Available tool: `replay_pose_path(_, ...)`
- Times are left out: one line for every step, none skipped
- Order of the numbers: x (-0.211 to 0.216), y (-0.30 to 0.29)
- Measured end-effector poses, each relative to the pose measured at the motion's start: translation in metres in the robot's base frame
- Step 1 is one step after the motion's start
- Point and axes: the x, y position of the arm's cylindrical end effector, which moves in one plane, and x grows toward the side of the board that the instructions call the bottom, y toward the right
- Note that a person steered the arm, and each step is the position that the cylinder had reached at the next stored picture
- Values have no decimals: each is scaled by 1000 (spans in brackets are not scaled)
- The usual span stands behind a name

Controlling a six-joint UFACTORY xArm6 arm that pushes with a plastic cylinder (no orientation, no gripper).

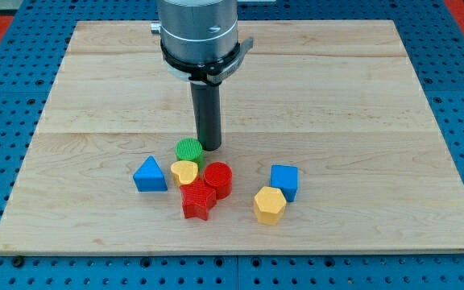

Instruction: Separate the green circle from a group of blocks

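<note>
The green circle [188, 150] sits at the top of a cluster near the board's lower middle. It touches the yellow heart [184, 171] just below it. The red circle [217, 178] and the red star [197, 200] complete the cluster. My tip [209, 146] rests on the board just right of the green circle, touching or almost touching its upper right edge. The dark rod hangs straight down from the grey arm head [198, 32].
A blue triangle [150, 175] lies left of the cluster. A blue cube [284, 180] and a yellow hexagon [270, 205] lie to its right. The wooden board [95, 89] rests on a blue pegboard surface [6, 97].
</note>
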Motion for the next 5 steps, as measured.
replay_pose_path(0,0)
replay_pose_path(-1,0)
replay_pose_path(-2,0)
replay_pose_path(-2,0)
replay_pose_path(-11,-4)
